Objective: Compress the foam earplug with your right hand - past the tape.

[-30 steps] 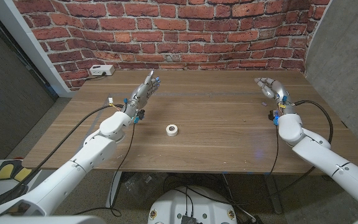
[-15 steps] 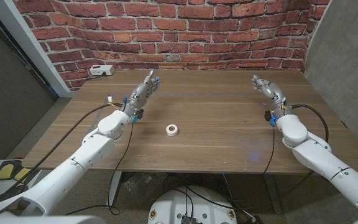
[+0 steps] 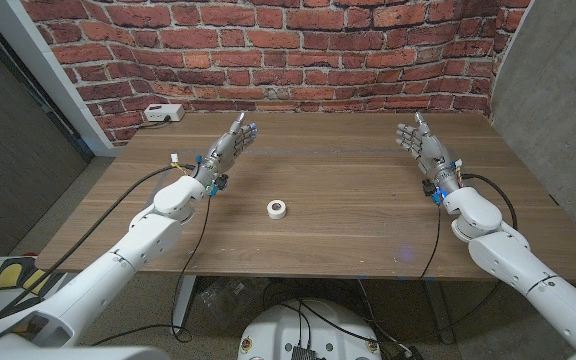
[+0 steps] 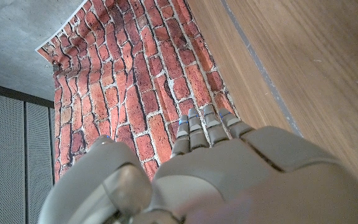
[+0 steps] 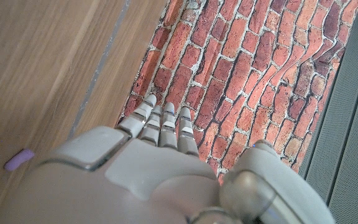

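Observation:
A small purple foam earplug (image 5: 18, 160) lies on the wood close beside my right hand (image 5: 166, 174). In the head view my right hand (image 3: 423, 147) is raised over the table's right side, fingers straight and held together, holding nothing. A white roll of tape (image 3: 278, 209) sits near the middle of the table (image 3: 348, 225), well to the left of that hand. My left hand (image 3: 230, 143) hovers a little left of the middle, fingers stretched toward the wall and empty; its palm side shows in the left wrist view.
A white power box (image 3: 163, 113) sits at the table's back left corner by the brick wall (image 3: 298, 50). Thin cables hang from both forearms. A grey wall stands to the right of the table.
My right hand has moved a little leftward and up, and its fingers have straightened from a curl. The left hand has barely moved. The tape has stayed put.

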You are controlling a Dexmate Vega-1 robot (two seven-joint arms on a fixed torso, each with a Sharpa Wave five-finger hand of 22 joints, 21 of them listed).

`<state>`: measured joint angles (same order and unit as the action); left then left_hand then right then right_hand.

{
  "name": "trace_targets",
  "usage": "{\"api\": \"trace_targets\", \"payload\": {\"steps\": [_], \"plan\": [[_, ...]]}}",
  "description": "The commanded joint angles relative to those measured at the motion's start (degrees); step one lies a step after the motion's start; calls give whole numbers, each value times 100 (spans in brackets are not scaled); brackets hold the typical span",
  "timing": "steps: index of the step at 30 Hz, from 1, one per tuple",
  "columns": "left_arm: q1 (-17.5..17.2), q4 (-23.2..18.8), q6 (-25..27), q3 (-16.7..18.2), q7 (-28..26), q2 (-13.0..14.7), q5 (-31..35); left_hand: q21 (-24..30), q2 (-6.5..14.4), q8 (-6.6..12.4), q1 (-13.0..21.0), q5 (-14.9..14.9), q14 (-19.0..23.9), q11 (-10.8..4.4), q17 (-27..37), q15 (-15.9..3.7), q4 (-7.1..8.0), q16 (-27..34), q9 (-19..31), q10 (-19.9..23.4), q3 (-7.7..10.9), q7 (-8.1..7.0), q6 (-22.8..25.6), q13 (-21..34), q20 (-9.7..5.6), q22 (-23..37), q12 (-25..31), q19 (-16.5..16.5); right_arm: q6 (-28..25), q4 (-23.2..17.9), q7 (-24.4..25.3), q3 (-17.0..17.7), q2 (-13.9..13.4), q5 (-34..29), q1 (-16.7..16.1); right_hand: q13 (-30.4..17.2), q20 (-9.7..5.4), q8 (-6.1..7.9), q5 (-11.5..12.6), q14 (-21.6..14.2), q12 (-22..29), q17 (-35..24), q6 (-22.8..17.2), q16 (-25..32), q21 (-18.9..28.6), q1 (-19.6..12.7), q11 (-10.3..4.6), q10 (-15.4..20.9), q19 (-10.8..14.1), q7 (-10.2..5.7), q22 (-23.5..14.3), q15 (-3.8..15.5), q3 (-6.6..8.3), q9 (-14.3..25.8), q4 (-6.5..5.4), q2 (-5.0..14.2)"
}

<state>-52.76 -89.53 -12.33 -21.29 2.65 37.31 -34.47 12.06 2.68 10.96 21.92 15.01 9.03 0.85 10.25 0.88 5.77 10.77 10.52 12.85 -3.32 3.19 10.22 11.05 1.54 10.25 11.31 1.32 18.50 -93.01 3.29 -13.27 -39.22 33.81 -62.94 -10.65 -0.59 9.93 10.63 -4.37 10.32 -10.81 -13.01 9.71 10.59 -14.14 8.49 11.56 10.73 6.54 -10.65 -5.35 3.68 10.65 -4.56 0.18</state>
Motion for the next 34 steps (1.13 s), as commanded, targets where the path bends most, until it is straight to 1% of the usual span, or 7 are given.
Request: {"api": "trace_targets", "payload": {"steps": [1, 5, 8, 14, 19, 22, 34], "plan": [[14, 125, -103, 32, 205, 27, -112, -10, 28, -36, 33, -35, -81, 14, 29, -7, 2, -33, 20, -57, -46, 8, -89, 13, 9, 15, -9, -6, 312, 292, -667, -63, 177, 568, 50, -6, -36, -46, 72, 193, 13, 3, 404, 17, -4, 136, -24, -209, -161, 7, -4, -3, -96, 3, -15, -33], [-6, 130, -122, 56, 257, 59, -149, -23, 30, -53, 35, -38, -140, 9, 29, -5, 2, -46, 19, -117, -56, -4, -169, 12, -7, 15, -25, -34, 398, 455, -836, -92, 275, 713, 104, 5, -174, -68, 107, 223, 55, 25, 1032, 58, 54, 160, -80, -311, -152, 32, 5, 80, -136, -4, 10, -51], [-25, 147, -138, 82, 299, 84, -187, -29, 31, -50, 36, -39, -166, 17, 29, 1, 2, -52, 19, -145, -60, -3, -178, 12, -16, 15, -32, -50, 354, 437, -842, -111, 248, 713, 103, 8, -195, -43, 113, 252, 41, 28, 1060, 50, 60, 156, -103, -369, -145, 46, 7, 84, -139, -5, 18, -51], [-20, 271, -180, 88, 405, 70, -256, -35, 34, -43, 38, -41, -207, -2, 29, -8, 1, -55, 19, -186, -68, -1, -195, 12, -34, 16, -39, -66, 257, 398, -829, -156, 211, 701, 115, 14, -192, 76, 124, 302, 37, 35, 885, 47, 58, 151, -132, -469, -182, -155, 11, 66, -153, -7, 39, -58], [-73, 271, -150, 103, 445, 76, -345, -38, 37, -37, 42, -42, -256, -7, 29, -21, 0, -62, 19, -218, -75, -6, -206, 12, -46, 18, -42, -75, 265, 422, -822, -197, 298, 739, 163, 17, -184, 209, 131, 316, 53, 40, 516, 57, 61, 137, -124, -535, -210, -113, 13, 58, -158, -8, 63, -46], [-119, 250, -189, 132, 438, 90, -357, -39, 38, -33, 43, -43, -264, -9, 29, -18, 0, -60, 19, -231, -77, -2, -205, 12, -58, 18, -43, -79, 398, 514, -796, -201, 447, 777, 190, 21, -214, 274, 134, 143, 154, 46, 213, 121, 124, 114, -94, -343, -72, 33, 14, 63, -157, -8, 96, -19], [-175, 284, -369, 192, 439, 44, -381, -42, 46, -16, 50, -45, -290, -22, 29, -17, -1, -52, 18, -225, -87, 0, -196, 11, -72, 21, -26, -95, 223, 413, -602, -259, 282, 510, 221, 26, -216, 265, 132, 57, 199, 49, 146, 133, 134, 101, -62, -210, -34, 34, 14, 56, -159, -11, 116, -11]]}}
